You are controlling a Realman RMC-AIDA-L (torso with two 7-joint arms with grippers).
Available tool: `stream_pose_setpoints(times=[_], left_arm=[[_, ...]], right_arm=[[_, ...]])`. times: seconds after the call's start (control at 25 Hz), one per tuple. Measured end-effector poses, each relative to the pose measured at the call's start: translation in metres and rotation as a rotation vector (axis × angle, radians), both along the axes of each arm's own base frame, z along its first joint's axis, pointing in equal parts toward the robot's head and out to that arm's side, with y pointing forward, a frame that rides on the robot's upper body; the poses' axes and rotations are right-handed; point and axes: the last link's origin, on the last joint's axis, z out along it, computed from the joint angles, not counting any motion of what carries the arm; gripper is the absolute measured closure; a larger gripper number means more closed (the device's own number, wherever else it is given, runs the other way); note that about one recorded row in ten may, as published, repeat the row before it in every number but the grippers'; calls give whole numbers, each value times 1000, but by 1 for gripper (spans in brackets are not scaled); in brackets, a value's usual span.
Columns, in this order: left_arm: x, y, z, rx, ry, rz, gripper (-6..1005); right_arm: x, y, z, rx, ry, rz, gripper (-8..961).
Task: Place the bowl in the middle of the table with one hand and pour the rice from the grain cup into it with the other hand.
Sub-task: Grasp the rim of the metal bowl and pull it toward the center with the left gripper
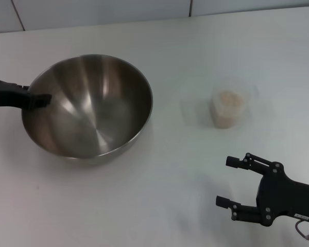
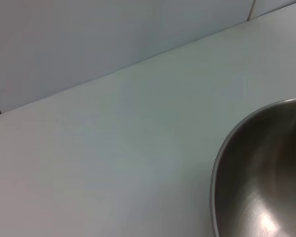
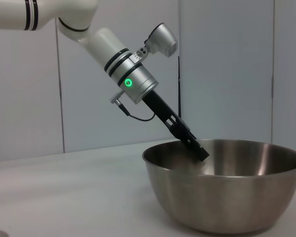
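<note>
The steel bowl [image 1: 92, 108] stands on the white table [image 1: 159, 195] left of the middle. It also shows in the left wrist view [image 2: 266, 177] and the right wrist view [image 3: 227, 197]. My left gripper [image 1: 40, 100] reaches in from the left and is closing on the bowl's left rim, with one finger [image 3: 195, 144] inside the bowl. The clear grain cup [image 1: 228, 109] stands upright to the right of the bowl, filled with pale rice [image 1: 227, 99]. My right gripper [image 1: 224, 181] is open and empty near the front right, in front of the cup and apart from it.
A grey tiled wall [image 1: 92, 10] runs along the table's far edge. Bare tabletop [image 1: 170, 154] lies between the bowl and the cup and in front of both.
</note>
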Motion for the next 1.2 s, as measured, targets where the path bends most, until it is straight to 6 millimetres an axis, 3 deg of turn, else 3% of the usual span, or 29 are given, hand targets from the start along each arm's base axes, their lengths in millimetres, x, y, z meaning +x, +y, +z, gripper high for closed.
stream_pose_setpoints(times=[0.24,0.68,1.2], left_arm=[[3,2,4,-9,-18,10,490],[5,4,10,-14,-35,22,927],[19,22,17,-46,-172,82,954]], right_arm=[[0,0,0,-1,-2,0,130],[0,1,0,-1,-2,3,130],[-1,2,1,-2,0,8,130]])
